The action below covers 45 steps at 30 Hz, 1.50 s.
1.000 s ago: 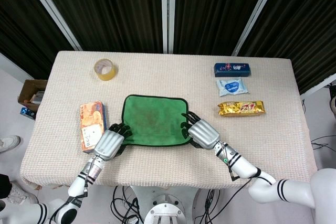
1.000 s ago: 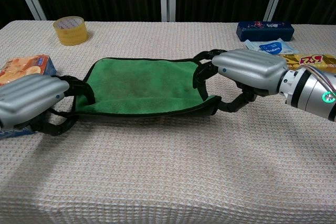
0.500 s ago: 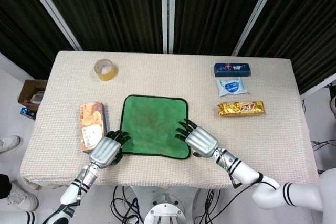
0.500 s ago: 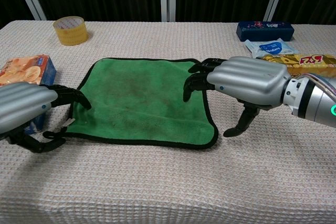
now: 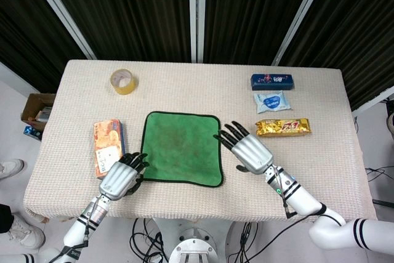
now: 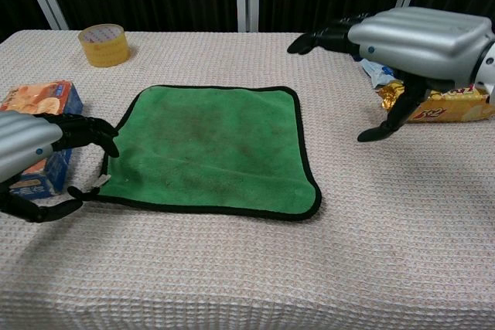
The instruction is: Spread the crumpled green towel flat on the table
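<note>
The green towel (image 5: 182,148) with a black hem lies spread flat in the middle of the table, also seen in the chest view (image 6: 213,147). My left hand (image 5: 121,175) hovers just off the towel's near left corner, fingers apart and holding nothing; the chest view shows this left hand (image 6: 35,161) beside the hem. My right hand (image 5: 248,149) is raised above the table to the right of the towel, fingers spread and empty; in the chest view the right hand (image 6: 410,40) hangs high over the table.
An orange snack box (image 5: 108,146) lies left of the towel, close to my left hand. A yellow tape roll (image 5: 124,81) sits at the back left. At the right are a blue box (image 5: 271,81), a white wipes packet (image 5: 271,101) and a gold snack bar (image 5: 282,127).
Both hands have let go of the towel, which now lies flat. The right hand has lifted and moved right, away from the towel; the left hand has drawn back from the corner.
</note>
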Motion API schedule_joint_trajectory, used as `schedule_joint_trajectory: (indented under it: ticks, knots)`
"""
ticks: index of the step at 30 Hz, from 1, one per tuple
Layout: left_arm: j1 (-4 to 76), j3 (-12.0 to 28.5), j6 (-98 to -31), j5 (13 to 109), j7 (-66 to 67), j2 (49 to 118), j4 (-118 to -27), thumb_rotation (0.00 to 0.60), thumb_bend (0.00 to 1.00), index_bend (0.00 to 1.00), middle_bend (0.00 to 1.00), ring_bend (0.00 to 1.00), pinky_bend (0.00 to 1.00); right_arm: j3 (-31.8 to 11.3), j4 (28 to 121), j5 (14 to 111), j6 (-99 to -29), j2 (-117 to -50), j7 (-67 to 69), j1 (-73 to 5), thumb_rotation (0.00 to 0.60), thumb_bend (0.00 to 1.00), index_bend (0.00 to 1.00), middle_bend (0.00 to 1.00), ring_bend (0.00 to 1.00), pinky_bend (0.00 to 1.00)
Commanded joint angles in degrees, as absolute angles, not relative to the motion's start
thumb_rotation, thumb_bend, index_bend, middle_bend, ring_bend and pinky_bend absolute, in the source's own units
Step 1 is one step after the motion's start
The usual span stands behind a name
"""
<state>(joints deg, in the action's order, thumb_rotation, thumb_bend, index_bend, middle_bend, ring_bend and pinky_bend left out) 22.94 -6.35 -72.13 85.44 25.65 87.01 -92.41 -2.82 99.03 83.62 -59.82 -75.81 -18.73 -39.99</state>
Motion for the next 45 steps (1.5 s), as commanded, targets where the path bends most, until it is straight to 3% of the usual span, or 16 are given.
schedule_joint_trajectory:
  ticks: [1, 8, 13, 18, 25, 35, 40, 45]
  knots:
    - [22.8, -5.81, -73.41, 88.9, 22.5, 90.97, -86.05, 0.6, 0.3, 0.33, 0.13, 0.13, 0.2, -3.55, 99.5, 83.72, -60.79, -75.04, -17.85, -39.38, 0.6, 0.0, 0.08, 0.1, 0.0, 0.0]
    - [22.73, -4.94, -72.9, 89.89, 21.67, 94.84, -79.08, 0.6, 0.3, 0.37, 0.13, 0.13, 0.2, -3.78, 99.5, 84.25, -62.21, -74.65, -16.03, -38.12, 0.6, 0.0, 0.08, 0.1, 0.0, 0.0]
    - [22.63, -4.85, -73.33, 91.2, 18.35, 96.22, -76.57, 0.6, 0.34, 0.49, 0.16, 0.13, 0.21, -3.86, 99.01, 84.74, -62.73, -74.97, -14.25, -37.54, 0.6, 0.0, 0.08, 0.1, 0.0, 0.0]
    - [22.36, -4.79, -74.53, 92.6, 10.22, 97.8, -74.4, 0.6, 0.43, 0.62, 0.23, 0.14, 0.21, -3.99, 98.63, 85.05, -62.89, -75.11, -13.07, -37.16, 0.6, 0.0, 0.08, 0.1, 0.0, 0.0]
    - [21.21, -5.58, -76.66, 94.15, 4.91, 97.36, -73.3, 0.6, 0.5, 0.64, 0.25, 0.15, 0.21, -4.02, 98.59, 85.09, -62.4, -75.02, -12.92, -36.94, 0.6, 0.0, 0.08, 0.1, 0.0, 0.0]
    - [19.09, -8.07, -76.96, 94.88, 2.02, 93.88, -75.76, 0.6, 0.51, 0.61, 0.23, 0.15, 0.21, -3.68, 98.53, 85.11, -61.26, -75.28, -13.41, -36.8, 0.6, 0.0, 0.08, 0.1, 0.0, 0.0]
    - [19.34, -7.72, -74.26, 93.15, 2.09, 92.56, -78.21, 0.6, 0.51, 0.38, 0.18, 0.14, 0.21, -3.43, 98.64, 85.28, -60.91, -75.42, -13.69, -36.67, 0.6, 0.0, 0.08, 0.1, 0.0, 0.0]
    - [19.82, -7.47, -70.74, 90.81, 6.49, 89.93, -82.11, 0.6, 0.44, 0.29, 0.13, 0.11, 0.2, -3.35, 98.81, 85.47, -61.03, -75.17, -13.67, -36.37, 0.6, 0.0, 0.08, 0.1, 0.0, 0.0]
